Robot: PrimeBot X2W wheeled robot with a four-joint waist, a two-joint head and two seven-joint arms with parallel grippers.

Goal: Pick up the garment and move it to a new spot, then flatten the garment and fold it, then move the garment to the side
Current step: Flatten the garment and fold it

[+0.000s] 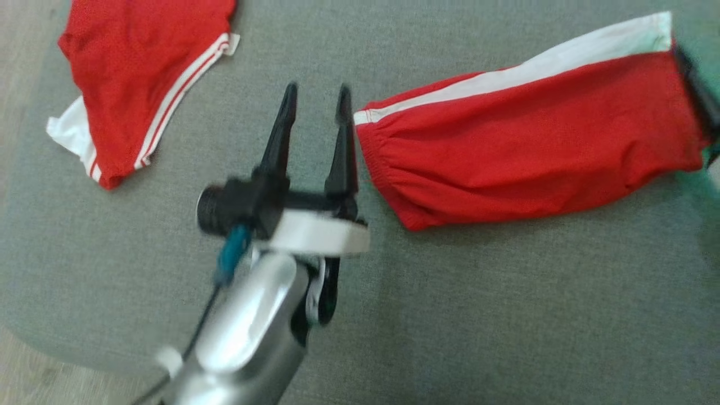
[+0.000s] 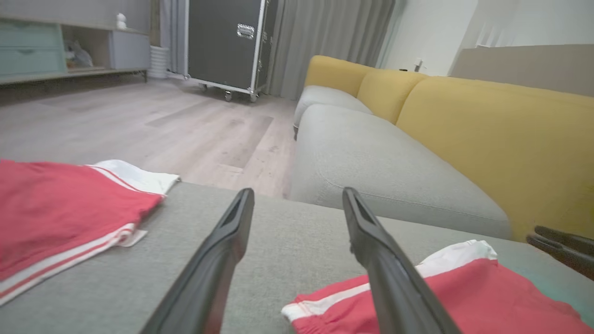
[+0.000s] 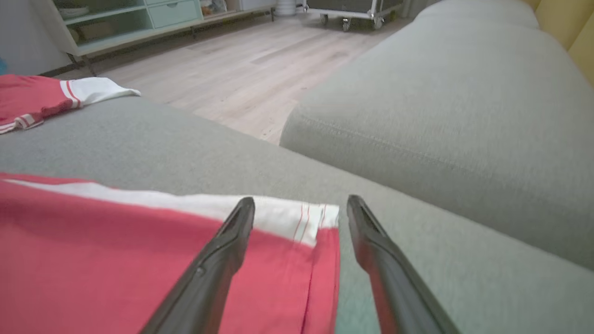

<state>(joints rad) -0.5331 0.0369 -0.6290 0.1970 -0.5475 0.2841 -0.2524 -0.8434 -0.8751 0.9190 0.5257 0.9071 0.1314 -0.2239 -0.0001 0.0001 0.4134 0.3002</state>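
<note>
The garment (image 1: pixel 529 140) is red with a white side stripe and lies folded flat on the grey cushion (image 1: pixel 506 315), right of centre. My left gripper (image 1: pixel 316 98) hovers open just left of its elastic waistband end, with nothing between the fingers. In the left wrist view the left gripper (image 2: pixel 298 195) is open above the cushion, the garment (image 2: pixel 473 297) at its lower right. My right gripper (image 3: pixel 300 204) is open over the garment's (image 3: pixel 116 264) white-striped corner. It appears as a dark blur (image 1: pixel 696 93) at the garment's right end.
A second red and white garment (image 1: pixel 140 79) lies at the cushion's far left corner. Beyond the cushion edge are wooden floor (image 2: pixel 162 120), a grey sofa seat (image 2: pixel 371 157) with a yellow back (image 2: pixel 501 139), a black wheeled case (image 2: pixel 225 41) and a shelf unit (image 3: pixel 130 23).
</note>
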